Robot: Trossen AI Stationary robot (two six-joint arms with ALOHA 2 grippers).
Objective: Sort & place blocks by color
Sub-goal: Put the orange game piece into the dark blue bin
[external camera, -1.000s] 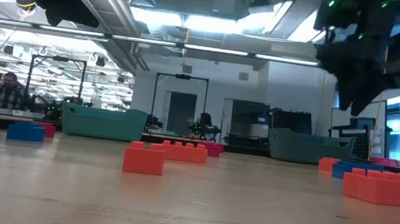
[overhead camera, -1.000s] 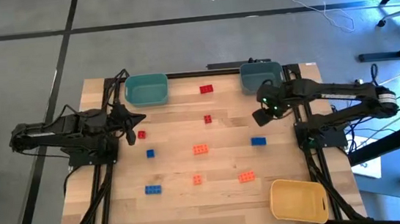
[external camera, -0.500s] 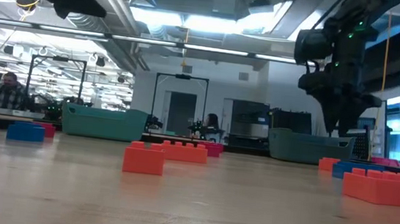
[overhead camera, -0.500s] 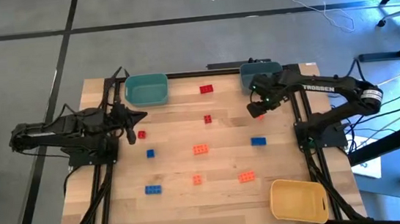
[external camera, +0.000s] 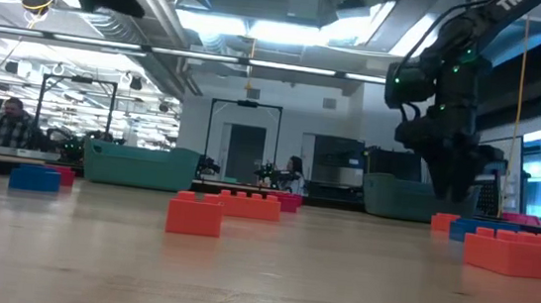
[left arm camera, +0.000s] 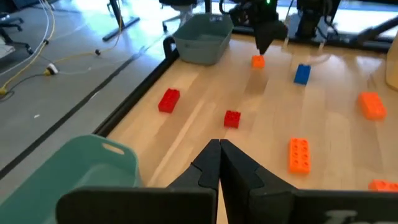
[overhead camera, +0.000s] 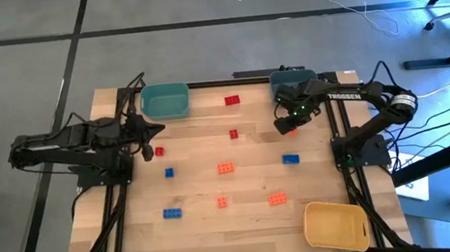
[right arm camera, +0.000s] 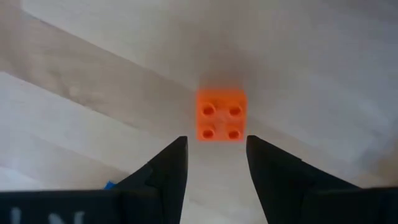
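The right gripper (right arm camera: 216,155) was held just above a square orange brick (right arm camera: 220,116) on the wooden table (overhead camera: 197,178), near the grey-blue bin (overhead camera: 290,84), jaws parted and empty. The left gripper (left arm camera: 219,163) was kept shut, holding nothing, beside the teal bin (overhead camera: 164,101).

You're in a robotics lab: a wooden bench (overhead camera: 233,208) on a grey concrete floor (overhead camera: 30,78), loose cables (overhead camera: 363,9), exposed ceiling ducts (external camera: 265,2), more workstations behind with a seated person (external camera: 12,127).
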